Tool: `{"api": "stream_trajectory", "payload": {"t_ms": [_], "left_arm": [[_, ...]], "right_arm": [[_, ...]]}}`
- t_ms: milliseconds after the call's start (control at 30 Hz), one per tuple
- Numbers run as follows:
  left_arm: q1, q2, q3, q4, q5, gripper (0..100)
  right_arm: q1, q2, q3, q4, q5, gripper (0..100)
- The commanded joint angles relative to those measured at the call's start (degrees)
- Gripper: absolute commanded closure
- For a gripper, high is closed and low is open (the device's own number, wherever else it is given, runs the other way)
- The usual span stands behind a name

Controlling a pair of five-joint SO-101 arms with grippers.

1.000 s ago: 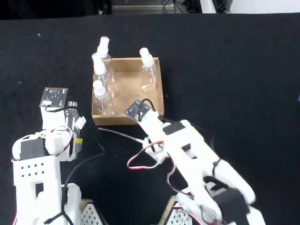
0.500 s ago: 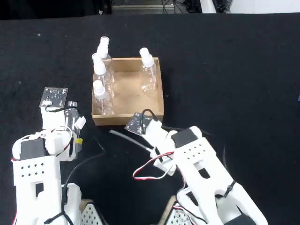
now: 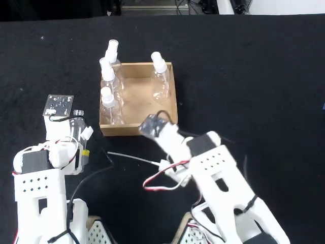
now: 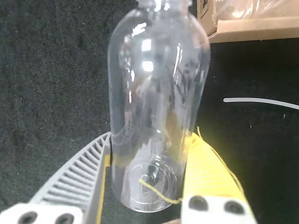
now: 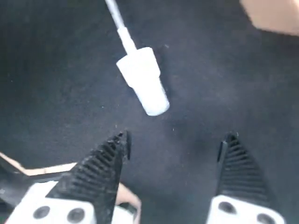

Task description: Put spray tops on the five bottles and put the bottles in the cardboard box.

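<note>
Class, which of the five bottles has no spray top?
The clear bottle gripped by the left tool; the four bottles at the cardboard box all carry white spray tops.

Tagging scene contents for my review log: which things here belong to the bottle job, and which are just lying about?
Job: cardboard box; four capped bottles standing at it; uncapped bottle in the left gripper; loose spray top lying just ahead of the open right gripper.
Lying about: black table; cables beyond its far edge.
</note>
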Motion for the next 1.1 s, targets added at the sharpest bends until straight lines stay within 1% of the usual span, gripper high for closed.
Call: {"api": "stream_trajectory", "payload": {"t_ms": [0,67,133,233,300,433,467,567,700,900,967,1067], "left_arm": [[-0.2,-1.6,-3.6,-1.0,0.0,97],[-0.3,-1.6,-3.6,-1.0,0.0,97],[-0.5,-1.6,-3.6,-1.0,0.0,97],[-0.6,-1.6,-3.6,-1.0,0.0,97],[-0.6,-1.6,-3.6,-1.0,0.0,97],[-0.6,-1.6,-3.6,-1.0,0.0,97],[-0.6,-1.6,-3.6,-1.0,0.0,97],[-0.6,-1.6,-3.6,-1.0,-0.1,97],[-0.6,-1.6,-3.6,-0.7,-0.1,97],[-0.6,-1.6,-2.7,-1.0,-0.1,97],[-0.7,-1.6,-2.7,-0.9,-0.1,97],[-0.7,-1.6,-2.7,-0.9,-0.1,97]], "right_arm": [[2.3,-0.9,-6.0,2.9,-5.6,78.5],[1.6,-0.9,-4.1,-0.9,-9.5,82.6],[-0.6,-0.9,-0.6,-5.6,-11.8,85.1],[-5.1,-0.9,4.1,-10.0,-10.7,85.2],[-7.6,-0.9,6.2,-11.8,-10.0,83.1],[-11.4,-0.9,7.6,-13.0,-10.0,72.9],[-12.2,-0.9,7.6,-13.1,-10.0,71.7],[-14.3,-0.8,8.1,-15.6,-10.0,72.7],[-14.6,0.7,10.8,-21.7,-10.0,74.0],[-14.1,6.6,11.6,-26.0,-10.0,74.0],[-11.8,9.1,11.8,-29.0,-9.4,74.0],[-7.2,11.6,11.2,-30.6,-6.2,74.1]]}}
